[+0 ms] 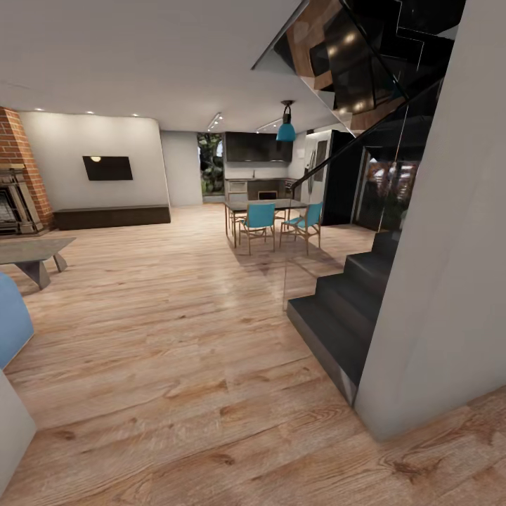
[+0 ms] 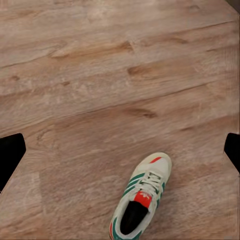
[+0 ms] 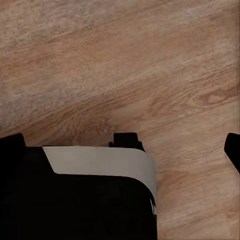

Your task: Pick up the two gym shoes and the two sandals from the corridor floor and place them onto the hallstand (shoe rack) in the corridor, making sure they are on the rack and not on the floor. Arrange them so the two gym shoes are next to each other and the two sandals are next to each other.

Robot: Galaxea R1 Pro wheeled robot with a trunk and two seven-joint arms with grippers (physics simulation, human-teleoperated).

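Both pairs of fingers (image 2: pixel 11 152) (image 3: pixel 232 147) spread wide over open corridor floor (image 1: pixel 176 337) — one gym shoe (image 2: pixel 140 200) below the left.

We see the corridor floor (image 1: pixel 176 337) in light brown planks with darker grain and knots. One gym shoe (image 2: pixel 141 200) on it is white with green side stripes, white laces, a red-orange tongue patch and toe accent (its opening looks black). The stairs (image 1: pixel 344 309) are near-black against a pale grey wall (image 1: pixel 450 267). Farther off we find turquoise chairs (image 1: pixel 260 219), a turquoise pendant lamp (image 1: pixel 285 131), a red-brick fireplace surround (image 1: pixel 17 158) and a black screen (image 1: pixel 107 168) on a white wall. Under the right wrist sits a black robot part (image 3: pixel 75 205) with a pale grey band.
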